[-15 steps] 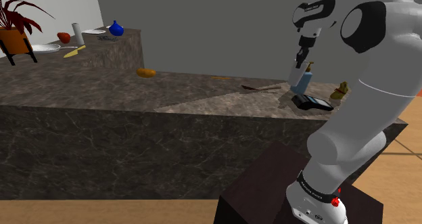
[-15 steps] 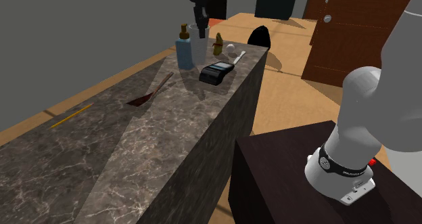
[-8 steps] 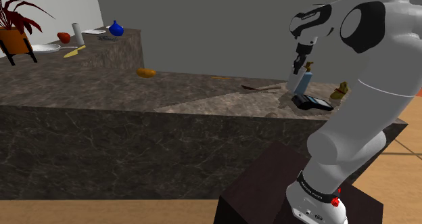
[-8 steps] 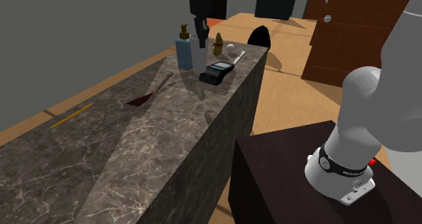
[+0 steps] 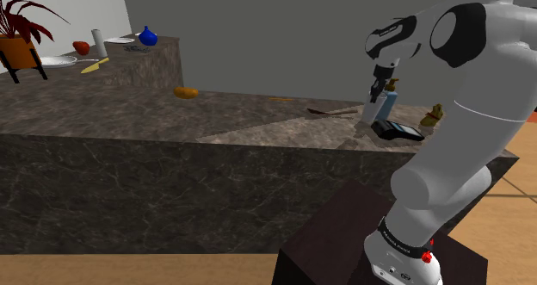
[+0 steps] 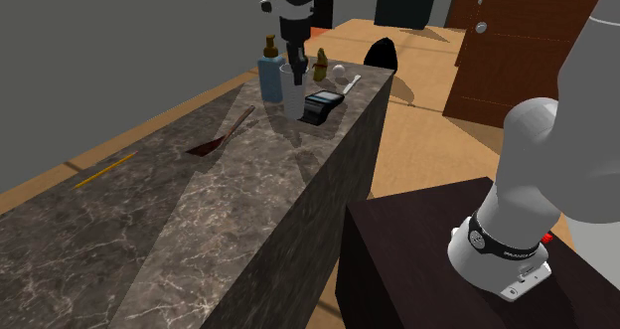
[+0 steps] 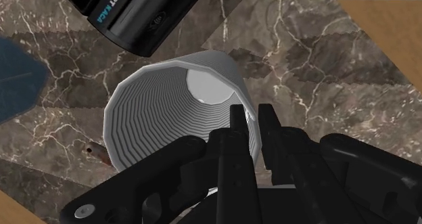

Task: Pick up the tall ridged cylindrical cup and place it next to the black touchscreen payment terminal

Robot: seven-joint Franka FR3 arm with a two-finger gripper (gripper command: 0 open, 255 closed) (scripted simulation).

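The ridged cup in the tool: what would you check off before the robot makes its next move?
1. Grip: the tool clasps the ridged cup by its wall, one finger inside and one outside: ok.
2. Cup upright: ok.
3. Cup close beside the payment terminal: ok.
4. Cup's base resting on the counter: cannot tell.
5. Gap to the blue bottle: ok, counter shows between them in the wrist view.
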